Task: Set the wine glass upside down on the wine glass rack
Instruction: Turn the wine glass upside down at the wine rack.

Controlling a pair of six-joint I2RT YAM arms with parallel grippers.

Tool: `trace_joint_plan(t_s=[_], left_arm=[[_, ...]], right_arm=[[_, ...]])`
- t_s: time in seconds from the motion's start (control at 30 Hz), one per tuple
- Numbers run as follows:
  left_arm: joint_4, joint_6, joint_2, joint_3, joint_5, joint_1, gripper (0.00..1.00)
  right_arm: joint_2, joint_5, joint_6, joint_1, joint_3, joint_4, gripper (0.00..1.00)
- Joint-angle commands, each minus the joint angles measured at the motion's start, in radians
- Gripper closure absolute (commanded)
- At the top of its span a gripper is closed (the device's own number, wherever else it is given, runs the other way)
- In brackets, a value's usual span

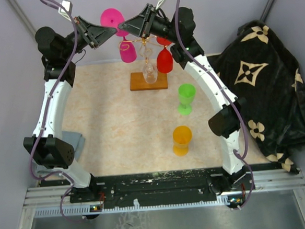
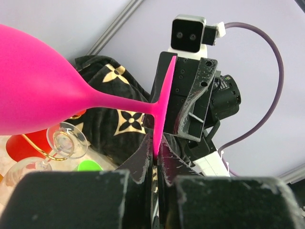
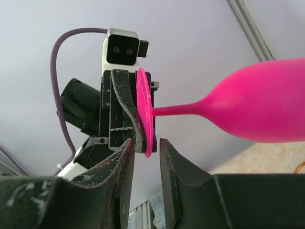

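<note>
While my left gripper (image 2: 155,160) is clamped on the foot of the pink wine glass (image 2: 43,90), the bowl hangs at the far middle, just left of the rack (image 1: 148,82); my right gripper (image 3: 147,149) stands slightly open, fingers astride that foot, not gripping.

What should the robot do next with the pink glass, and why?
Probably shut the right claw on the foot of the pink glass. That round foot sits between its open fingers, while the left claw pinches the same foot, so a second grip looks ready for passing the glass on to the rack.
</note>
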Motion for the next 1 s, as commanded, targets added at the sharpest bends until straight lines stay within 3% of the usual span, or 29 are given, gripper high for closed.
trace_joint_plan(t_s=[0.0,0.27,0.37,0.43,0.6,0.67,0.73,0.97], left_arm=[[0.022,0.024,-0.013,-0.007,0.017,-0.011,1.00],[0.028,0.020,-0.008,0.002,0.013,-0.014,1.00],[0.030,0.018,-0.009,0.002,0.008,-0.015,1.00],[0.031,0.019,-0.006,0.002,0.007,-0.018,1.00],[0.029,0.022,-0.007,-0.001,0.006,-0.020,0.99],[0.025,0.029,-0.008,-0.001,0.008,-0.020,0.94],[0.015,0.043,-0.012,0.000,0.002,-0.019,0.82],[-0.006,0.062,-0.022,-0.008,-0.003,0.009,0.63]], right_arm=[[0.012,0.015,0.007,0.014,0.055,0.061,0.72],[0.014,0.018,0.006,0.018,0.061,0.054,0.80],[0.014,0.015,0.002,0.020,0.062,0.048,0.88],[0.011,0.017,0.000,0.020,0.061,0.044,1.00],[-0.007,0.028,-0.004,0.020,0.039,0.045,1.00],[-0.020,0.036,-0.008,0.020,0.023,0.044,1.00],[-0.036,0.052,-0.013,0.019,0.003,0.043,1.00],[-0.050,0.066,0.000,-0.010,-0.028,0.068,1.00]])
